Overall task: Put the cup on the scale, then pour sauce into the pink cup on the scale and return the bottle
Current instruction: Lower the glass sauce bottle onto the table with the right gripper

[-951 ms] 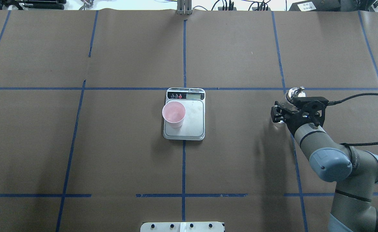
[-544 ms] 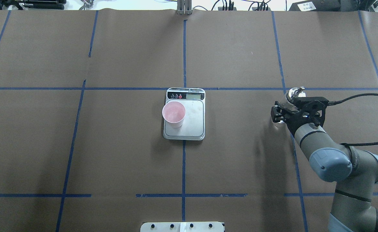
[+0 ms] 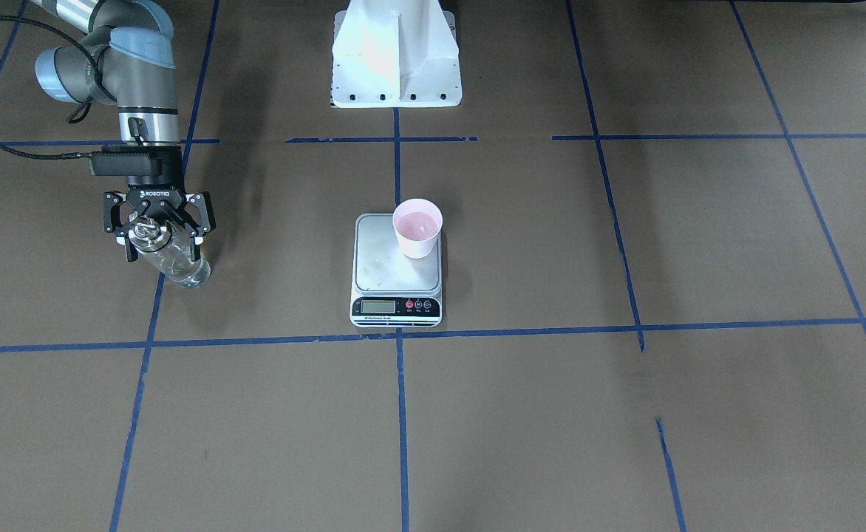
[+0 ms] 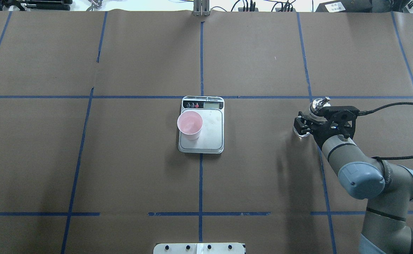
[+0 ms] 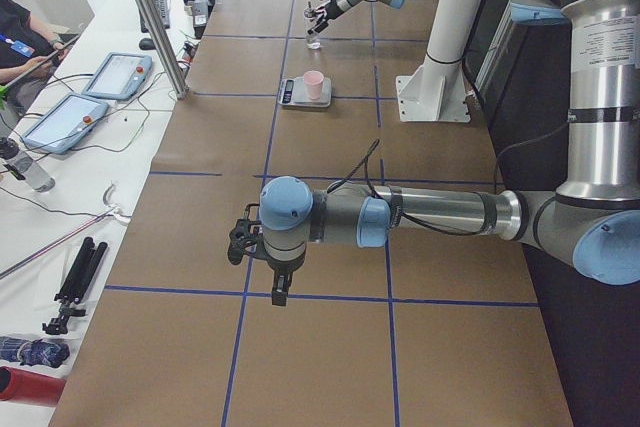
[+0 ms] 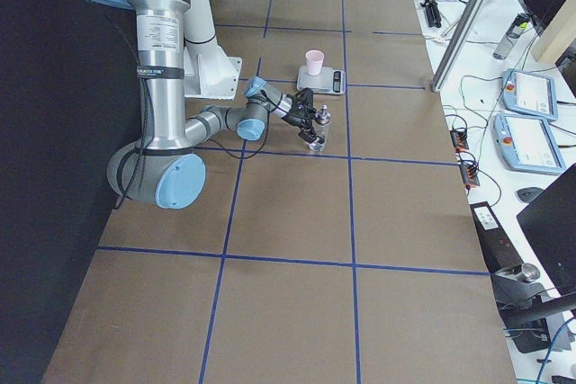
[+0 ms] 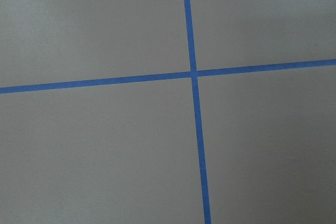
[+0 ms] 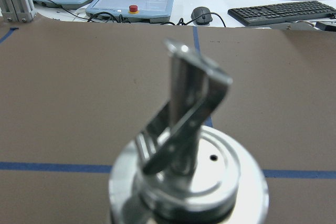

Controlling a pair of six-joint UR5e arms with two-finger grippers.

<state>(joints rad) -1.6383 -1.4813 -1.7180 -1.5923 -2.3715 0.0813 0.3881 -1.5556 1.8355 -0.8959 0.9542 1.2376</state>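
The right end effector (image 3: 158, 238), with white "ROBOTIQ" lettering (image 3: 154, 193) on its black body, is open around the clear glass bottle (image 3: 176, 264), its 2 fingers (image 3: 131, 251) apart on either side of the glass just under the silver pour-spout cap (image 3: 145, 233). The bottle stands upright below it with its base on the brown worktop (image 4: 122, 158). In the right wrist view the cap (image 8: 189, 182) fills the foreground with its spout tipped to 1 side, and a black keyboard (image 8: 286, 11) lies on the white desk beyond. Well apart from this end effector, toward the robot's left, sits the kitchen scale (image 4: 211, 131) on a line of blue tape (image 4: 201, 53). The pink cup (image 4: 190, 124) stands upright on the steel platform (image 3: 385, 258), at the platform edge farthest from the right end effector. On the scale's black strip the grey display (image 3: 377, 306) and 3 round buttons (image 3: 417, 304) carry markings too small to read. The left end effector (image 5: 277, 292) hangs low over the worktop far from the scale, above a crossing of tape lines; its fingers are apart.
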